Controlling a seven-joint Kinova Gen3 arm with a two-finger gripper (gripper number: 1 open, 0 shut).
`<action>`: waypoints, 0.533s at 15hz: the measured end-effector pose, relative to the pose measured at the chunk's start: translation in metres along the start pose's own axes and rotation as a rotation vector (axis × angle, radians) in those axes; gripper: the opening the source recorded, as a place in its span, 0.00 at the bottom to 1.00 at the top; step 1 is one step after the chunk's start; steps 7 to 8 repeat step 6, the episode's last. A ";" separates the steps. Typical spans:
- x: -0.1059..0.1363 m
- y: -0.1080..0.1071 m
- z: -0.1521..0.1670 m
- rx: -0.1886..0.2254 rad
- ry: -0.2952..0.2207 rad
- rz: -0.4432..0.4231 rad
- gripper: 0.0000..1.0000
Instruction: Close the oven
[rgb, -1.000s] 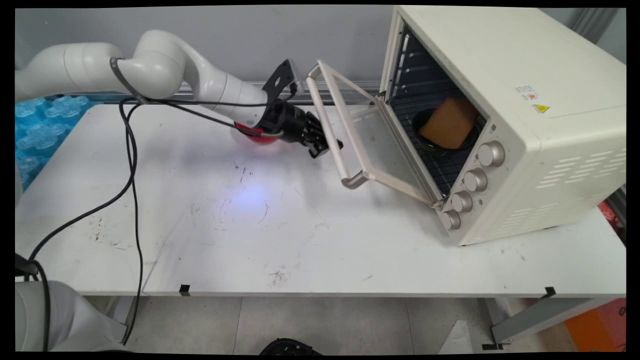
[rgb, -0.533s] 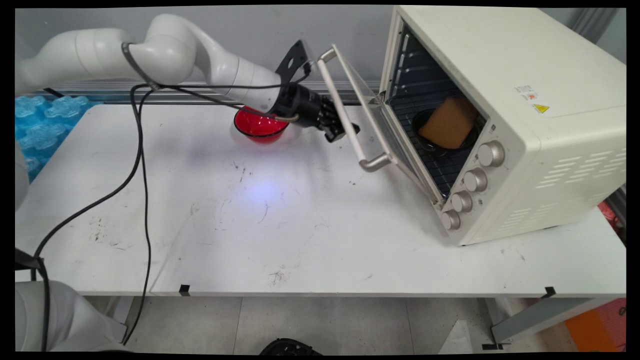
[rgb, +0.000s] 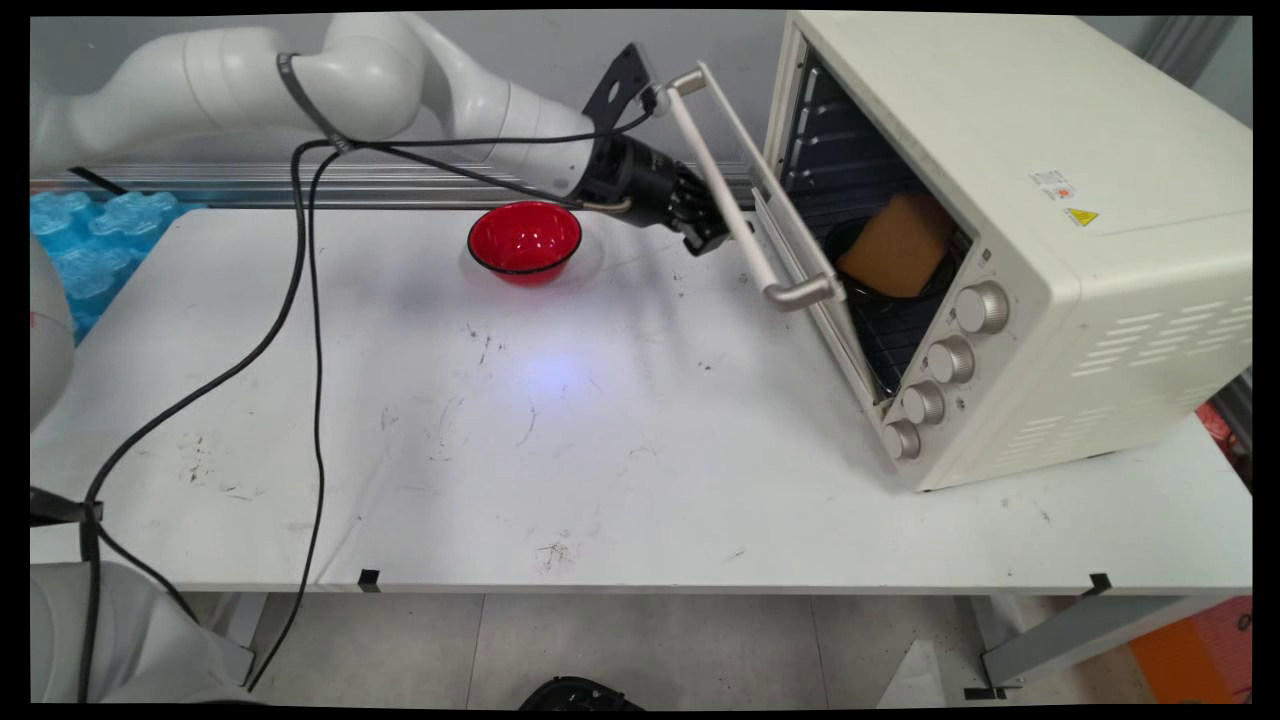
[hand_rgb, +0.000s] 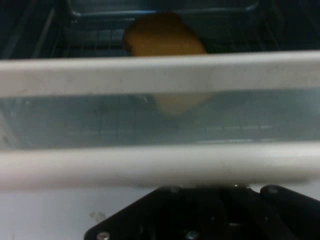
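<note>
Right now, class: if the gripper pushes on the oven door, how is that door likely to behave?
The oven door probably swings stiffly about its bottom hinge, since its frame looks rigid. Its glass pane suggests it may be fragile under a hard knock. The gripper presses against the smooth rounded handle, so contact could slip.
</note>
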 end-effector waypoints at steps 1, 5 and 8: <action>0.003 -0.001 0.001 0.000 0.003 -0.001 0.00; 0.014 -0.003 0.006 0.000 0.011 -0.006 0.00; 0.015 -0.004 0.007 0.001 0.011 -0.007 0.00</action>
